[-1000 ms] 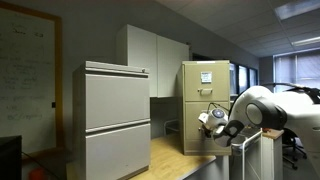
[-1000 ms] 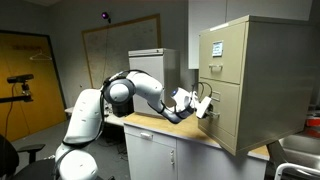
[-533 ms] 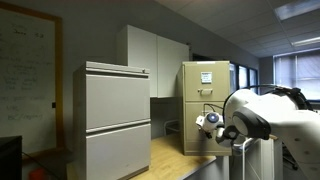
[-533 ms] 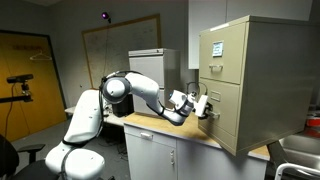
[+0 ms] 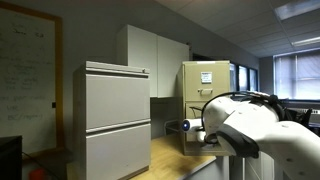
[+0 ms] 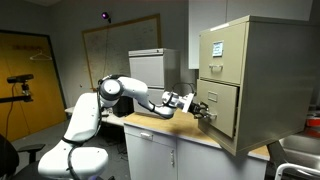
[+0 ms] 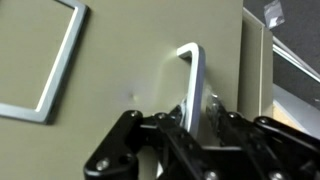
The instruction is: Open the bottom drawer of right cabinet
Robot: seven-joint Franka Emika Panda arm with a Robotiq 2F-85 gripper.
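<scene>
The right cabinet is a tall beige filing cabinet standing on a counter; it also shows in an exterior view. Its bottom drawer has a small silver handle on the beige drawer front. My gripper is shut on this handle, one black finger on each side of it. In an exterior view my gripper sits at the drawer's left edge with the arm stretched out. My arm hides most of the drawer in an exterior view.
A wide light-grey two-drawer cabinet stands beside it, with white wall cupboards behind. The wooden counter runs under my arm. A white sheet hangs on the upper drawer. A metal label frame sits on the drawer front.
My arm has moved a little with the gripper still shut on the bottom drawer's handle. The robot's body has swung further into the exterior view.
</scene>
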